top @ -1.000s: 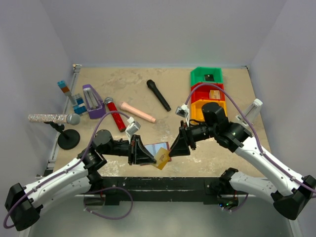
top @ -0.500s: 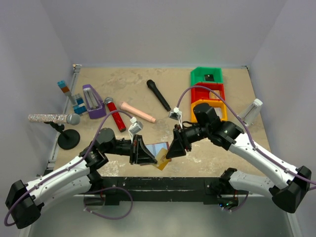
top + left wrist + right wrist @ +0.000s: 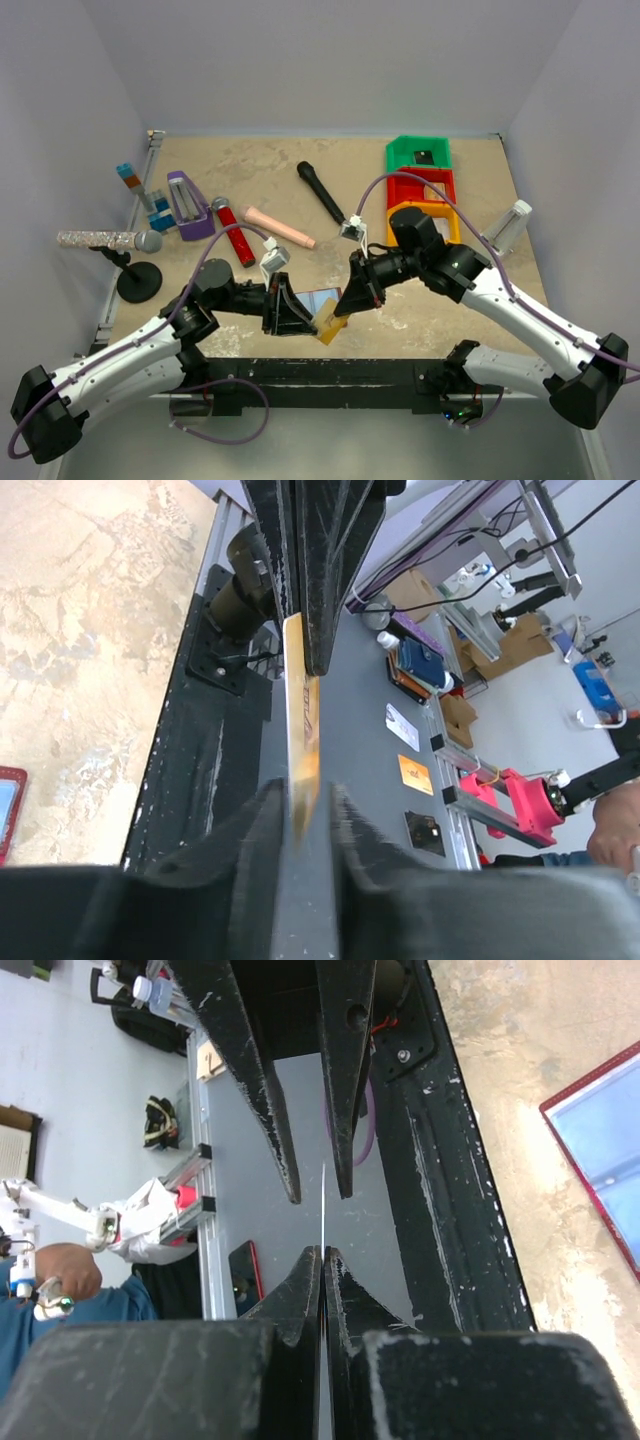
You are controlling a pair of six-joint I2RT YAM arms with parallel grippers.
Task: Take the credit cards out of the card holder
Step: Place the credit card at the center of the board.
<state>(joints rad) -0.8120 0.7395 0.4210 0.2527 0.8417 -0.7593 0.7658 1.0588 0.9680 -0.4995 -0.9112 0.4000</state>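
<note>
Meeting in mid-air just off the near edge of the card holder (image 3: 318, 299), both grippers share one tan-gold credit card (image 3: 327, 327). The card holder lies open and flat on the table (image 3: 270, 180), pale blue sleeves up, between the two arms. The card is held roughly flat, its long axis running from one gripper to the other.

The right gripper (image 3: 337, 312) reaches in from the holder's right side, its arm stretched low and the wrist angled down toward the card. Its jaws are clamped on the card's end; the right wrist view shows them pressed together on the thin edge (image 3: 323, 1210).

The left gripper (image 3: 310, 323) comes in from the holder's left with its forearm low and level. Its jaws are slightly parted, and the left wrist view shows a dark gap beside the card (image 3: 303, 740).

The card looks ready to slide out rightward along its long axis, carried by the right arm.
</note>
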